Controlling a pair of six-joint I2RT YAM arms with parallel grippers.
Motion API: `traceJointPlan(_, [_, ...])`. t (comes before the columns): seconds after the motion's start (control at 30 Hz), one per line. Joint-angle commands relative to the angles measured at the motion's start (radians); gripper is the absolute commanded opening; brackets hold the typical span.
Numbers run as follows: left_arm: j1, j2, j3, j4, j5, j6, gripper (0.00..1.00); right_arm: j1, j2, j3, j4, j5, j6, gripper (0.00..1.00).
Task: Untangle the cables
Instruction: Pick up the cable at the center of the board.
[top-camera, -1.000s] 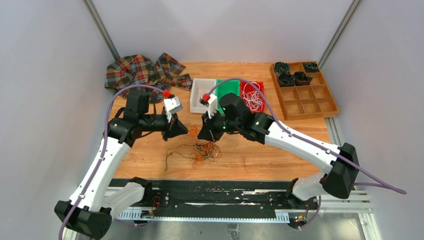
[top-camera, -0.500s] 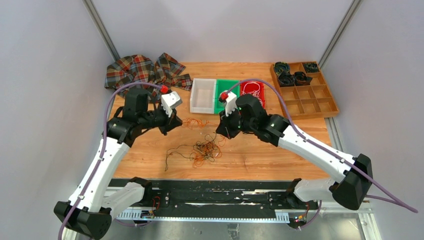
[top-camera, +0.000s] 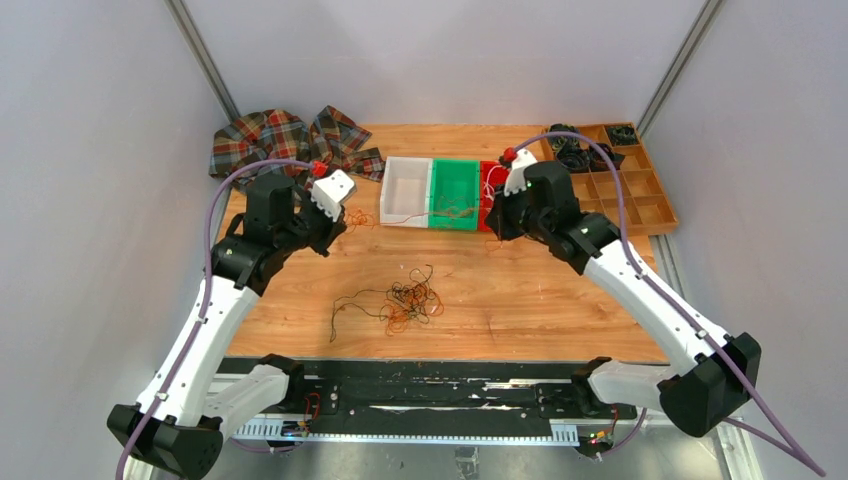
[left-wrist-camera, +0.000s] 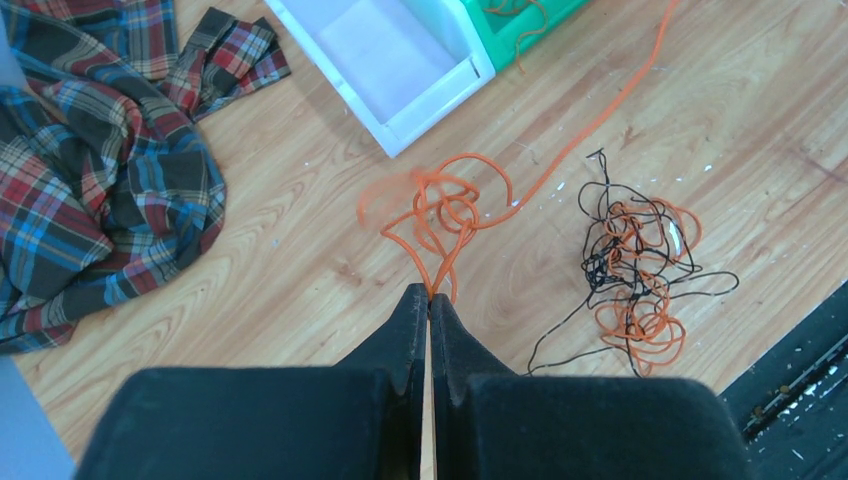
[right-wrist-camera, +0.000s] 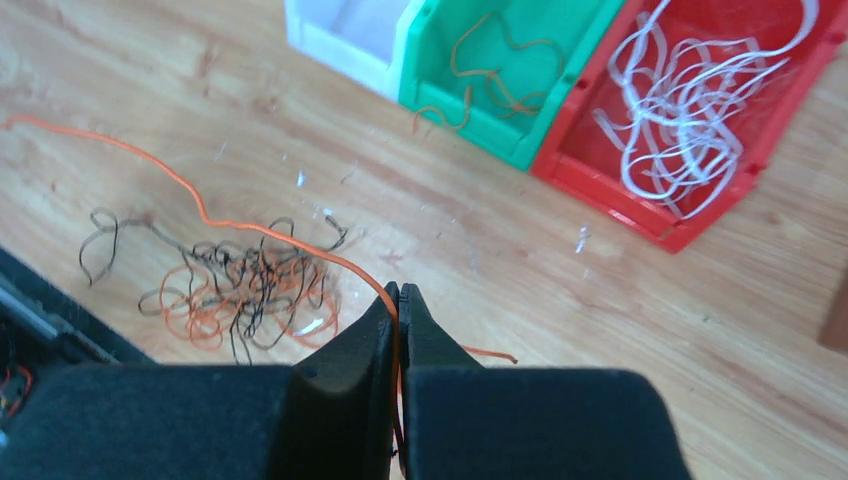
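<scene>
A tangle of thin black and orange cables (top-camera: 405, 300) lies on the wooden table in front of both arms, also seen as tangle (left-wrist-camera: 635, 260) and tangle (right-wrist-camera: 240, 290). My left gripper (left-wrist-camera: 430, 295) is shut on a looped bunch of one orange cable (left-wrist-camera: 450, 205), held above the table left of the white bin. That cable runs off to the right. My right gripper (right-wrist-camera: 400, 290) is shut on a thin orange cable (right-wrist-camera: 200, 205) that trails away to the left. In the top view the left gripper (top-camera: 336, 224) and right gripper (top-camera: 492, 226) hang far apart.
A white bin (top-camera: 385, 205), a green bin (top-camera: 455, 180) holding an orange cable and a red bin (right-wrist-camera: 700, 215) with white cables stand in a row at the back. A plaid cloth (top-camera: 285, 140) lies back left. A wooden compartment tray (top-camera: 610, 185) with dark coils sits back right.
Both grippers have drawn apart and toward the back, the left leftward and the right toward the red bin. The orange cable has come away from the tangle, which stays on the table.
</scene>
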Motion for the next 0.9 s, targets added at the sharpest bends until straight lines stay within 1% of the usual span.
traceJointPlan(0.0, [-0.003, -0.022, -0.016, 0.018, 0.013, 0.007, 0.0, -0.065, 0.001, 0.084, 0.021, -0.018, 0.03, 0.01])
traceJointPlan(0.1, [-0.002, -0.026, -0.02, 0.012, 0.049, 0.009, 0.01, -0.092, 0.038, 0.149, 0.013, -0.012, 0.032, 0.01])
traceJointPlan(0.17, [-0.003, -0.027, -0.02, 0.01, 0.035, 0.014, 0.01, -0.159, 0.045, 0.184, 0.013, -0.025, 0.078, 0.01])
traceJointPlan(0.27, [-0.003, -0.027, -0.02, 0.0, 0.036, 0.026, 0.01, -0.276, 0.041, 0.207, 0.083, -0.122, 0.172, 0.0])
traceJointPlan(0.33, [-0.003, -0.029, -0.019, -0.011, 0.072, 0.035, 0.01, -0.299, 0.062, 0.236, 0.113, -0.173, 0.207, 0.01])
traceJointPlan(0.37, [-0.003, -0.032, -0.018, -0.018, 0.102, 0.04, 0.06, -0.299, 0.091, 0.254, 0.127, -0.215, 0.215, 0.01])
traceJointPlan(0.43, [-0.003, -0.037, -0.019, -0.027, 0.17, 0.044, 0.35, -0.296, 0.137, 0.286, 0.146, -0.298, 0.241, 0.01])
traceJointPlan(0.47, [-0.003, -0.039, -0.02, -0.031, 0.198, 0.042, 0.44, -0.294, 0.156, 0.298, 0.152, -0.32, 0.247, 0.01])
traceJointPlan(0.53, [-0.003, -0.04, -0.021, -0.033, 0.232, 0.032, 0.54, -0.289, 0.182, 0.318, 0.155, -0.325, 0.24, 0.01])
traceJointPlan(0.7, [-0.003, -0.041, -0.015, -0.043, 0.24, 0.042, 0.67, -0.29, 0.228, 0.387, 0.153, -0.328, 0.226, 0.01])
traceJointPlan(0.87, [-0.003, -0.04, -0.01, -0.06, 0.259, 0.054, 0.7, -0.29, 0.267, 0.467, 0.142, -0.311, 0.212, 0.01])
